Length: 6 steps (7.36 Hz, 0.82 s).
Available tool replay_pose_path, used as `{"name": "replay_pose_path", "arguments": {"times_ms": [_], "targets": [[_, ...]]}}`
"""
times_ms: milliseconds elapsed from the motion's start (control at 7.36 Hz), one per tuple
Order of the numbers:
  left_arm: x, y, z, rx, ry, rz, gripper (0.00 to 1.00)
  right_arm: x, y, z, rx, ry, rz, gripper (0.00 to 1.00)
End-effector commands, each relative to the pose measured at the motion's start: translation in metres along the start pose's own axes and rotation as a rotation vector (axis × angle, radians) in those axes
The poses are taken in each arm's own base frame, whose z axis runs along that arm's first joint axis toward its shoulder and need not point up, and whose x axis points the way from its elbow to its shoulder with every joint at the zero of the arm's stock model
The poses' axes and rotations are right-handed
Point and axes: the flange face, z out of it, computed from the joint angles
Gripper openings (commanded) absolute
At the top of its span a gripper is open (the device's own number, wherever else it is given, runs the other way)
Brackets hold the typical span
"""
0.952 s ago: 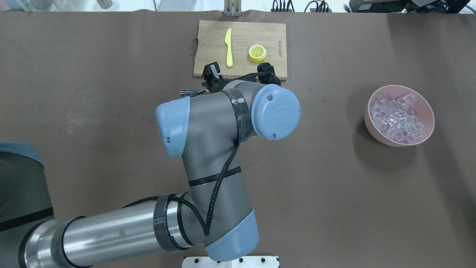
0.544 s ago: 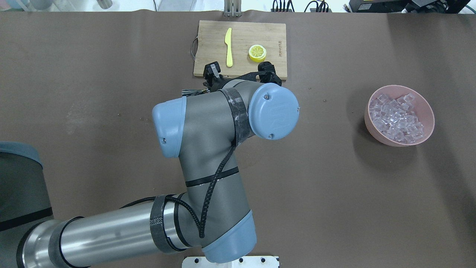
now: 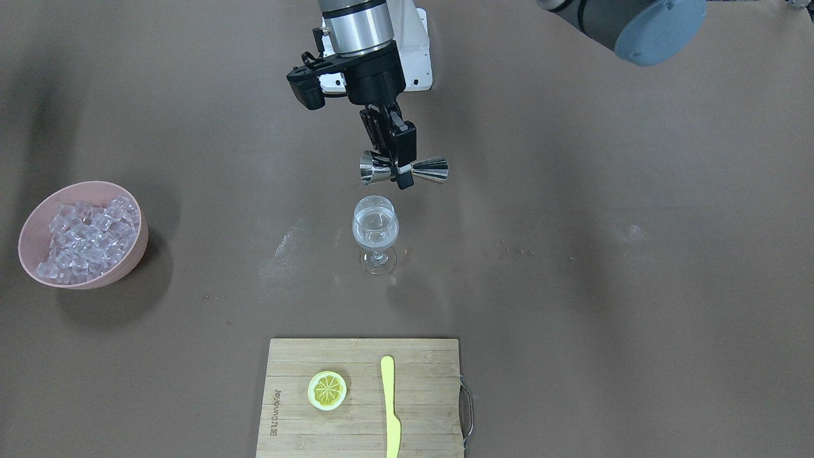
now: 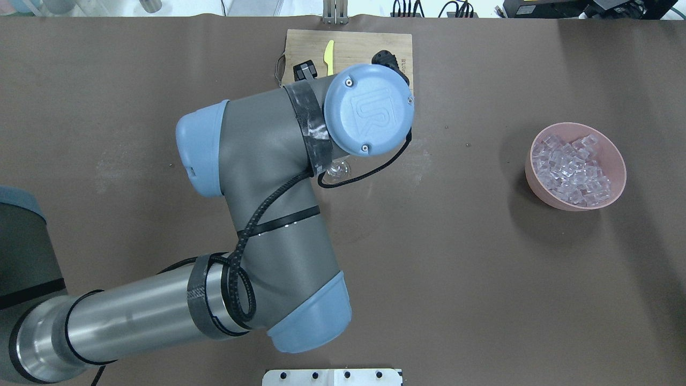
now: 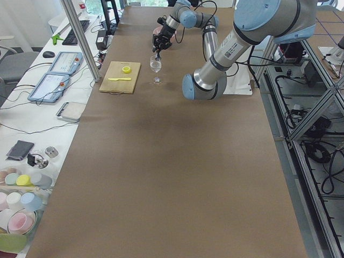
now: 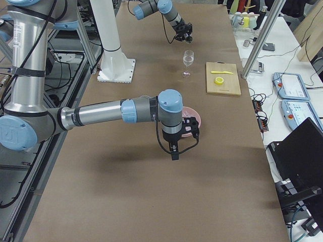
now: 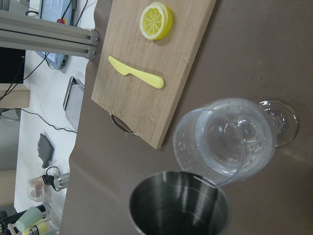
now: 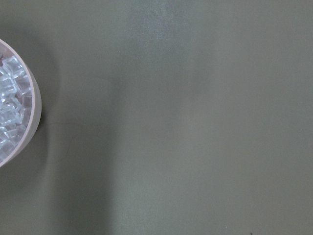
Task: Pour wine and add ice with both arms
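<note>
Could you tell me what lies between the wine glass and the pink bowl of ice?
Nothing; the front-facing view shows only bare, slightly smudged table between the wine glass and the pink bowl.

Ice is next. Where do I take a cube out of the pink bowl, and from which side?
Take one ice cube lying on top of the heap near the middle, and come straight down from above. The raised wall of the pink bowl shuts off every sideways approach. The cubes lie jumbled, so choose one whose two flat opposite sides look free to pinch.

Brown table (image 3: 572, 286) bears glass (image 3: 376, 232), bowl (image 3: 131, 263), cutting board (image 3: 423, 407).
</note>
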Motion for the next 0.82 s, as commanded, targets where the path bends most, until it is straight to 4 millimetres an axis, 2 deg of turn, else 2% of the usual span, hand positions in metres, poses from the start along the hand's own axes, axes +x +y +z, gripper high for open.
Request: {"name": "replay_pose_path", "arguments": {"times_ms": [0,272,544,680], "targets": [[-0.037,0.018,-0.005,0.085,0.102,-0.068,0.00,-0.001,0.000,0.000,0.001,-0.010,0.000,1.00],[-0.069,0.057,0.018,0.172,0.180,-0.121,0.00,-0.001,0.000,0.000,0.001,-0.010,0.000,1.00],[-0.095,0.079,0.033,0.241,0.228,-0.157,0.00,0.000,0.001,0.001,-0.002,-0.010,0.002,1.00],[-0.113,0.103,0.049,0.273,0.246,-0.181,0.00,0.000,0.001,0.001,-0.002,-0.010,0.002,1.00]]}}
